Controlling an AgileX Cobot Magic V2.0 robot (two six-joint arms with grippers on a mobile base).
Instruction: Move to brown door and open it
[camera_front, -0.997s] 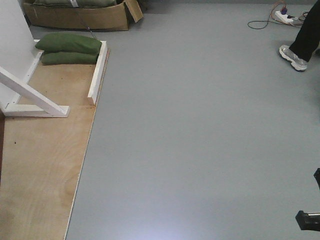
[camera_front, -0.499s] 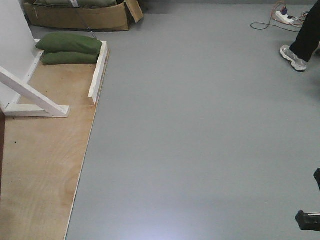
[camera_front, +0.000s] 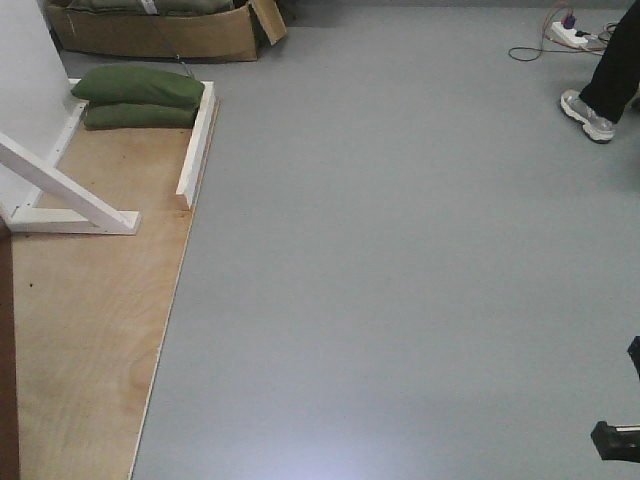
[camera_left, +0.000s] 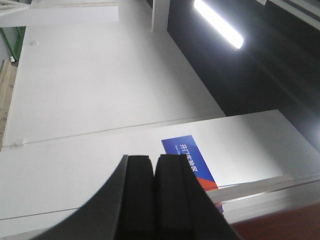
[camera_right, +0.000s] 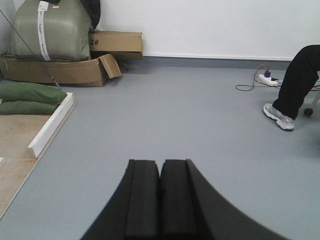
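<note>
Front view: the brown door (camera_front: 6, 400) is a sliver at the left edge, bordering the plywood board (camera_front: 90, 330); left wrist view: the left gripper (camera_left: 154, 170) is pressed closed and empty, with the door low to its right; right wrist view: the right gripper (camera_right: 160, 172) is closed and empty above the grey floor (camera_right: 200, 125).

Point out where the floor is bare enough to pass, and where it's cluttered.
Bare: the wide grey floor between the plywood board on the left and the person's shoe at right. Crowded: the far left, with green sandbags, white frame and cardboard box; a power strip lies far right.
</note>
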